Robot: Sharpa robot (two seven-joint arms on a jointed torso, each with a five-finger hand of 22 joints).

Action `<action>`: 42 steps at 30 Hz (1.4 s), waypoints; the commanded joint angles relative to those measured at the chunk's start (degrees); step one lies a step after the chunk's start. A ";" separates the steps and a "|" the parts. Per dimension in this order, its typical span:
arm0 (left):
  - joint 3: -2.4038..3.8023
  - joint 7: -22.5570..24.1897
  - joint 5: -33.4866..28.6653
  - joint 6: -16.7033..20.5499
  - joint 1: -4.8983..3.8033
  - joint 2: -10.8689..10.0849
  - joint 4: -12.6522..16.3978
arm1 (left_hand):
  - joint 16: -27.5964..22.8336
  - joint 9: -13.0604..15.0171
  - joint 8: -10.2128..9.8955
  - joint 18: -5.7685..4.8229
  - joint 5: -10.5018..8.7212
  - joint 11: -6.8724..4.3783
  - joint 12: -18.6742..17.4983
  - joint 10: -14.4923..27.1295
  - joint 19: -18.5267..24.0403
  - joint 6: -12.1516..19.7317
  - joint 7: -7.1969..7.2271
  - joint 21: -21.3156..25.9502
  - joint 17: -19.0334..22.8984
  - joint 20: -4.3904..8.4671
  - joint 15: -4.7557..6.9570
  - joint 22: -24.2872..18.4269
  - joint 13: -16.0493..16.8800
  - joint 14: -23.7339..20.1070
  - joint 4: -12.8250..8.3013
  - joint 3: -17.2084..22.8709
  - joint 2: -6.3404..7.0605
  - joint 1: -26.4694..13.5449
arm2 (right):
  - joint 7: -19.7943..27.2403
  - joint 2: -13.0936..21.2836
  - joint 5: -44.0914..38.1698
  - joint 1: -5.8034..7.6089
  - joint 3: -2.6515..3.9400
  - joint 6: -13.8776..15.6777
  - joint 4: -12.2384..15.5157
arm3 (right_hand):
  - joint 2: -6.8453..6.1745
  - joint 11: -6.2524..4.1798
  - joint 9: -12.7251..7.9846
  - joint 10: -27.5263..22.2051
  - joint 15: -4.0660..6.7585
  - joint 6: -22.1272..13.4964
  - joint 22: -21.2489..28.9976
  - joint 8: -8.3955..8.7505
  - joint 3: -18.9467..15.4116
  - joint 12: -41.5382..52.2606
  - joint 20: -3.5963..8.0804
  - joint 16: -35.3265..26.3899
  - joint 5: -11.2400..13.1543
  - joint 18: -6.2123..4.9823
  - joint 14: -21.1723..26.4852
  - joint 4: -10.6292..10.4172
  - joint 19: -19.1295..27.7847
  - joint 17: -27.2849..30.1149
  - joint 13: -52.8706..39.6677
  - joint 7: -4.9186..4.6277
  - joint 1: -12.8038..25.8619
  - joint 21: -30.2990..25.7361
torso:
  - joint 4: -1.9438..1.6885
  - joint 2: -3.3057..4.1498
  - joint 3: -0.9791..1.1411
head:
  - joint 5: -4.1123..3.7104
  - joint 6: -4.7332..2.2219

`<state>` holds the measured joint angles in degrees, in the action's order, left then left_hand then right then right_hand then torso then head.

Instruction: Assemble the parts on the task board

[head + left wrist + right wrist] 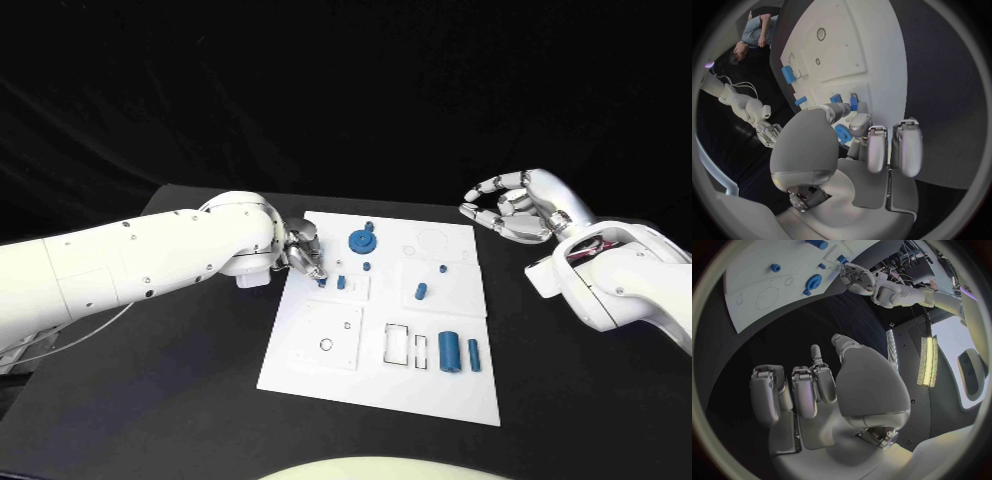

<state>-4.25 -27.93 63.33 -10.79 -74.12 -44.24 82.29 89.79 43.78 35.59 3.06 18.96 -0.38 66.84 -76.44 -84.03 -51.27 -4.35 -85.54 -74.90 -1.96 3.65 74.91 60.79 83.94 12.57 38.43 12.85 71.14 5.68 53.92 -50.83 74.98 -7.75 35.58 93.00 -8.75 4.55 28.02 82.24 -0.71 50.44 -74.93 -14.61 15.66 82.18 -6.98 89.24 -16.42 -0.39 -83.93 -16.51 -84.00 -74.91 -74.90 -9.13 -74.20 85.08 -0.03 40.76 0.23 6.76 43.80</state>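
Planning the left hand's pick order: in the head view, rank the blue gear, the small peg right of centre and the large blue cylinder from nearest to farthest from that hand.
From the left hand:
1. Blue gear, board's far side.
2. Small peg, right of centre.
3. Large blue cylinder, near right corner.

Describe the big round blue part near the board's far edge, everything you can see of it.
The round blue part is a disc, plastic by the look, with a small raised knob at its centre. It lies flat on the white task board, near the far edge. The left hand hangs beside it, apparently not touching. The right hand is well away.
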 commanded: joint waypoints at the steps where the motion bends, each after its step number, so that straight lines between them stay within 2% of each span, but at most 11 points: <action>1: -0.16 -0.26 0.15 -1.46 0.26 -0.05 0.28 | 0.21 -0.03 0.24 -1.10 0.56 -0.08 0.37 -0.58 -1.58 -0.86 0.22 -0.43 -15.10 0.14 0.11 6.64 0.24 6.06 -10.37 10.69 0.45 0.22 | 0.23 -0.04 -0.13 -0.04 0.00 -0.30 0.11 | 0.04 -0.31 0.08 -0.08 0.45 -0.04 -11.69 -0.29 0.04 -0.25 0.54 -0.26 -0.35 -1.08 -5.30 0.14 -2.29 -11.94 -6.41 0.24 0.15 -0.29 | 0.00 0.00 -0.01 | -0.02 0.05; 11: -0.15 -0.03 0.07 -1.96 0.29 -0.13 0.64 | 0.21 -0.06 0.21 -1.13 1.00 -0.17 0.62 -0.87 -1.67 -1.17 0.32 -0.50 -15.10 0.19 0.18 6.80 0.54 6.06 -10.62 10.84 0.77 0.11 | 0.24 -0.07 -0.09 -0.06 0.00 -0.32 0.09 | 0.04 -0.31 0.08 -0.08 0.45 -0.04 -11.69 -0.29 0.04 -0.25 0.54 -0.26 -0.35 -1.08 -5.30 0.14 -2.29 -11.94 -6.41 0.24 0.15 -0.29 | 0.05 0.03 -0.01 | -0.06 0.18; 20: -0.15 -0.25 0.16 -1.87 0.30 -0.06 0.57 | 0.21 -0.07 0.20 -1.13 1.17 -0.19 0.62 -0.92 -1.67 -1.26 0.34 -0.51 -15.10 0.21 0.19 6.81 0.54 6.06 -10.66 10.89 0.83 0.06 | 0.25 -0.08 -0.08 -0.08 0.00 -0.29 0.11 | 0.04 -0.31 0.08 -0.08 0.45 -0.04 -11.69 -0.29 0.04 -0.25 0.54 -0.26 -0.35 -1.08 -5.30 0.14 -2.29 -11.94 -6.41 0.24 0.15 -0.29 | -0.06 0.02 0.01 | -0.05 0.21; 28: -0.17 -0.61 -0.26 -2.56 0.30 0.45 0.31 | 0.21 -0.09 0.15 -1.15 1.48 -0.21 0.63 -1.08 -1.70 -1.49 0.38 -0.53 -15.10 0.24 0.21 6.87 0.54 6.06 -10.46 10.91 0.88 -0.40 | 0.26 -0.09 -0.08 -0.08 0.00 -0.26 0.15 | 0.04 -0.31 0.08 -0.08 0.45 -0.04 -11.69 -0.29 0.04 -0.25 0.54 -0.26 -0.35 -1.08 -5.30 0.14 -2.29 -11.94 -6.41 0.24 0.15 -0.29 | 0.07 0.03 0.06 | 0.04 0.36; 34: -0.25 -1.06 -0.99 -3.45 0.31 0.89 -0.07 | 0.21 0.32 0.48 -1.24 1.96 -0.54 0.33 -1.55 -1.91 -2.06 0.85 -0.71 -15.10 0.34 0.43 7.27 0.07 6.06 -9.93 10.09 1.37 -2.02 | 0.25 -0.02 -0.07 -0.08 0.00 -0.23 0.21 | 0.04 -0.31 0.08 -0.08 0.45 -0.04 -11.69 -0.29 0.04 -0.25 0.54 -0.26 -0.35 -1.08 -5.30 0.14 -2.29 -11.94 -6.41 0.24 0.15 -0.29 | 0.07 0.05 0.05 | -0.01 0.43; 36: -0.29 -1.28 -1.20 -3.63 0.32 1.03 -0.19 | 0.21 0.53 0.69 -1.26 1.94 -0.70 1.39 -2.20 -1.96 -2.30 1.08 -0.76 -15.10 0.39 0.54 7.38 1.45 6.06 -9.75 9.76 1.49 -2.45 | 0.25 0.01 -0.07 -0.08 0.00 -0.22 0.24 | 0.06 -0.32 0.12 -0.07 0.47 -0.06 -11.70 -0.37 0.09 -0.24 0.56 -0.26 -0.63 -1.07 -5.30 0.12 -2.30 -11.94 -6.42 0.25 0.22 -0.30 | 0.06 0.05 0.08 | -0.04 0.48; 42: -0.34 -1.79 -1.42 -3.77 0.34 1.27 -0.36 | 0.21 0.87 0.97 -1.26 1.85 -1.00 1.75 -2.57 -1.97 -2.55 1.49 -0.74 -15.10 0.54 0.80 7.37 1.92 6.06 -9.32 9.15 1.54 -3.24 | 0.26 0.08 -0.07 -0.08 0.00 -0.18 0.29 | 0.06 -0.32 0.12 -0.07 0.47 -0.06 -11.70 -0.37 0.09 -0.24 0.56 -0.26 -0.63 -1.07 -5.30 0.12 -2.30 -11.94 -6.42 0.25 0.22 -0.30 | 0.06 0.02 0.05 | -0.17 0.70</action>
<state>-4.29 -29.43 63.20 -12.20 -74.18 -43.34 81.63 89.79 44.66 36.24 2.14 20.64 -1.32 68.29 -78.59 -84.02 -52.67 -3.97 -86.03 -74.93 -1.94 4.09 74.91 62.70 83.94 9.93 41.07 14.33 68.40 5.69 53.98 -50.74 74.93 -7.75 35.58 93.18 -8.75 4.55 28.05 82.24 -0.71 50.44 -74.90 -14.61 15.66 82.18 -6.98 89.24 -16.86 -0.39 -83.93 -16.51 -84.00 -74.93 -74.93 -9.13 -74.20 85.08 0.03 40.80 0.30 6.64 44.41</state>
